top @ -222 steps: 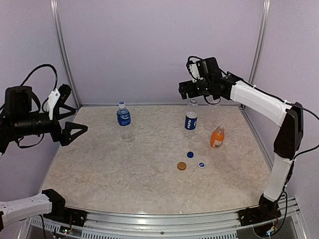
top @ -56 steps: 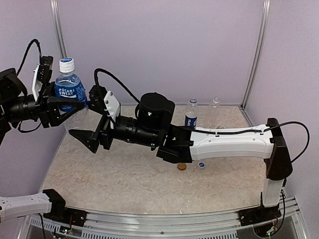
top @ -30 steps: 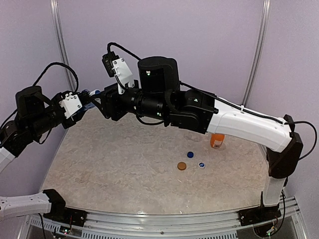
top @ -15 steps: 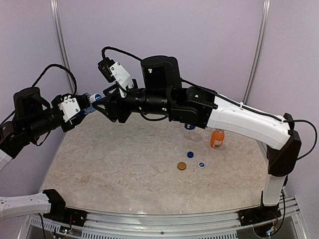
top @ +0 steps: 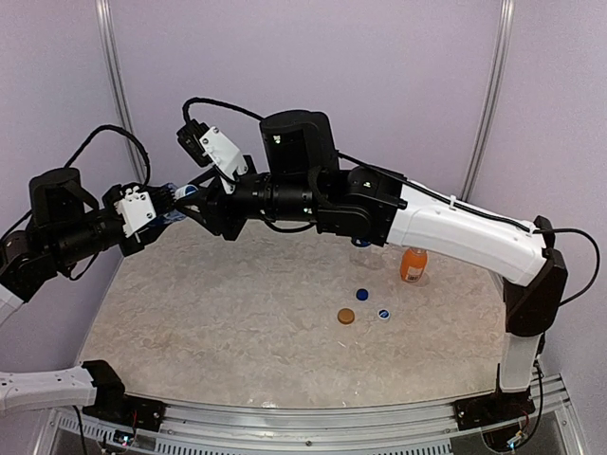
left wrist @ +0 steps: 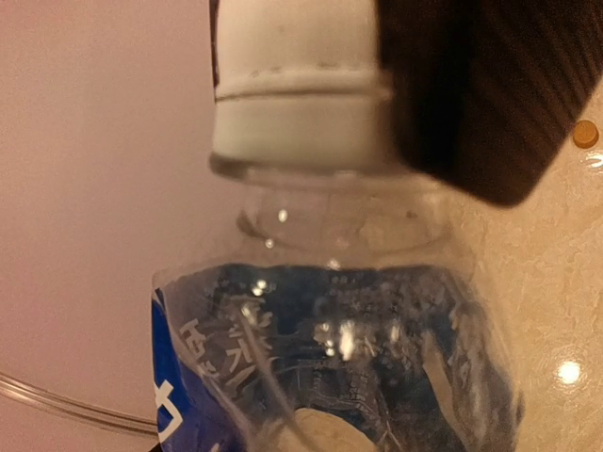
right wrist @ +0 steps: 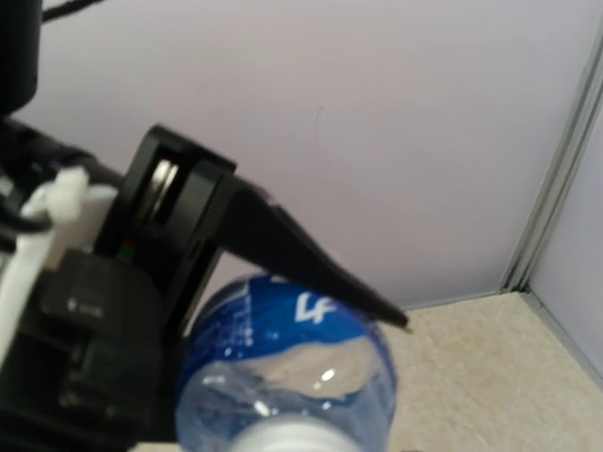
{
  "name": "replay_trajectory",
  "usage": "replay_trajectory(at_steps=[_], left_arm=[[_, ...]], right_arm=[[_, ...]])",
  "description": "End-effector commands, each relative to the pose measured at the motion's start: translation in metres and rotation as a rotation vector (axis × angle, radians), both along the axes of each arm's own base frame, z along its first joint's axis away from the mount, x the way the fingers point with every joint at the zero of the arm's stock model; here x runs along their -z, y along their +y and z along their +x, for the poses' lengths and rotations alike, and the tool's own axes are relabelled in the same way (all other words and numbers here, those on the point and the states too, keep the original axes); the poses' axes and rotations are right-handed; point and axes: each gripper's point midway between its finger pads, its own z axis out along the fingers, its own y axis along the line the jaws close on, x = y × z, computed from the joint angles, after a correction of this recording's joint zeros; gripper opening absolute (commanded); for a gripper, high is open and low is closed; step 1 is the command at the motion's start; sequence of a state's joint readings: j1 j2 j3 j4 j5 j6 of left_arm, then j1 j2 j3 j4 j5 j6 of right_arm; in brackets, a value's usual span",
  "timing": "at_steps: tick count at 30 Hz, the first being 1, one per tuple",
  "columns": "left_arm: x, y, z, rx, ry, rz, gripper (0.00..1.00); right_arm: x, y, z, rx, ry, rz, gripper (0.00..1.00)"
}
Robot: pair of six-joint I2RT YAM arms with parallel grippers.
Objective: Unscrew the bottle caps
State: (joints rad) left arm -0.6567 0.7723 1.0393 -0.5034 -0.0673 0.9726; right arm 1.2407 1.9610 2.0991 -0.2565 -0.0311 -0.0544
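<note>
Left wrist view: at frame top, the whitish cap (left wrist: 292,104) sits on the blue-labelled bottle (left wrist: 330,367). The right claw (top: 194,197) touches the cap; I cannot tell if it clenches. Top view, upper left: the left claw (top: 159,204) grasps the bottle above the bench (top: 237,322).

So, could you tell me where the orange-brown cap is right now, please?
In the top view, the orange-brown cap lies on the table, right of centre, just left of the two loose blue caps and nearer the arm bases than the orange bottle.
</note>
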Motion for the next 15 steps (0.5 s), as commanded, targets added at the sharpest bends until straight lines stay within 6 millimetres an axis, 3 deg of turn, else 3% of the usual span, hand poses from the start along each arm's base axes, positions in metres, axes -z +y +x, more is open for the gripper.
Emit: replay_trajectory(at_steps=[1,5,7,10,11,15], left_arm=[[-0.015,-0.002,-0.005,0.015,-0.017,-0.034,0.45],[-0.011,-0.001,-0.005,0.014,-0.011,-0.025,0.45],[-0.009,-0.001,-0.005,0.013,-0.005,-0.023,0.5],[-0.004,-0.001,-0.007,0.014,0.028,-0.046,0.89],[-0.003,-0.001,-0.007,0.012,0.04,-0.06,0.97],[0.004,0.005,-0.008,-0.004,0.094,-0.096,0.99]], right_arm=[[0.019,0.007,-0.004,-0.021,0.051,-0.053,0.37],[0.019,0.006,-0.004,-0.022,0.073,-0.044,0.0],[0.014,0.004,-0.006,-0.026,0.066,-0.022,0.0],[0.004,0.0,-0.01,-0.037,0.095,0.03,0.0],[-0.001,-0.002,-0.012,-0.042,0.1,0.052,0.0],[-0.018,-0.011,-0.018,-0.064,0.146,0.121,0.0]])
